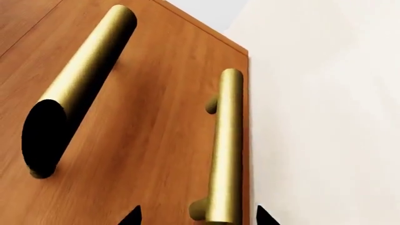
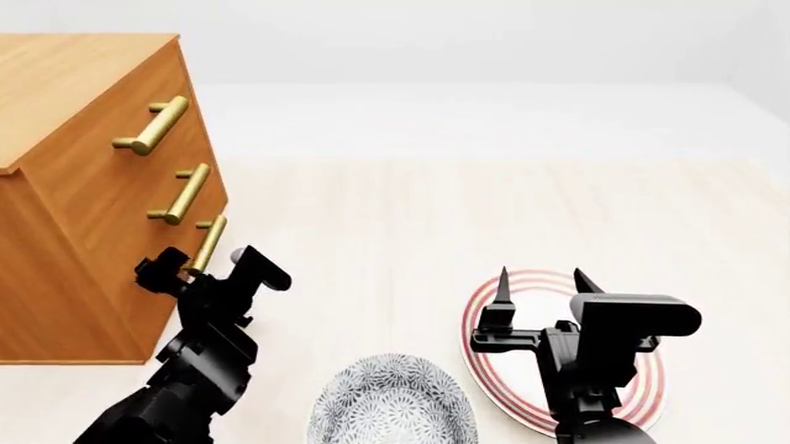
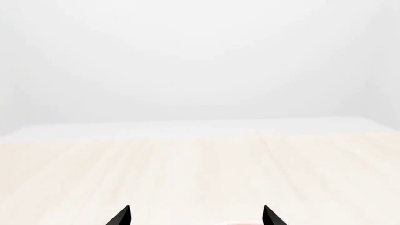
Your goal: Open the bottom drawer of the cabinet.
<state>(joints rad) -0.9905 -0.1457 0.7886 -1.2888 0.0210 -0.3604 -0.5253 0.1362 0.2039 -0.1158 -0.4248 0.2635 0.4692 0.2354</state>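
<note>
A pale tabletop [image 2: 519,213] spreads ahead of me. At head-view left, the cabinet [image 2: 74,185] shows its bottom drawer [image 2: 185,277] shut, handle [image 1: 225,154] between my left gripper [image 2: 210,268] fingers, spread apart. My right gripper [image 2: 539,285] hangs open over a striped plate [image 2: 487,370].

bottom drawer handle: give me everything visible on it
The bottom drawer handle is a round brass-coloured bar, matte metallic in look, held off the orange-brown wood front of the bottom drawer by short posts of the same colour. It is the lowest of three matching handles on the cabinet. The drawer looks shut. The left gripper straddles the bar's lower end, fingers open on either side. The left wrist view shows a dark fingertip on each side of the bar, with no clear contact.
</note>
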